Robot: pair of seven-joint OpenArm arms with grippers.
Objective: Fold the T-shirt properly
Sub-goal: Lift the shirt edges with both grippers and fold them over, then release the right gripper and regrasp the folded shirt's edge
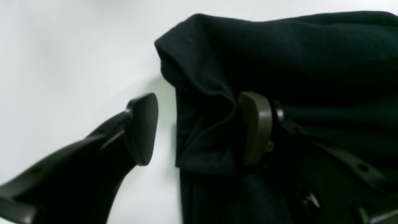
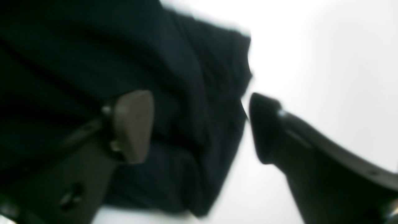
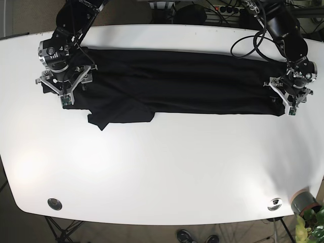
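Observation:
The black T-shirt (image 3: 177, 83) lies stretched lengthwise across the far half of the white table (image 3: 162, 167), with a sleeve (image 3: 119, 115) sticking out toward the front left. My left gripper (image 1: 199, 129) is open at the shirt's right end (image 3: 289, 99). One finger (image 1: 143, 129) is over bare table and the other (image 1: 256, 127) over the cloth, with the bunched hem edge (image 1: 205, 133) between them. My right gripper (image 2: 199, 127) is open at the shirt's left end (image 3: 63, 91), straddling the cloth edge (image 2: 217, 124) the same way.
Cables (image 3: 248, 43) loop over the table's far right by the left arm. Two round metal fittings (image 3: 54, 203) (image 3: 275, 203) sit near the front edge. A grey pot with a plant (image 3: 304, 202) stands off the front right corner.

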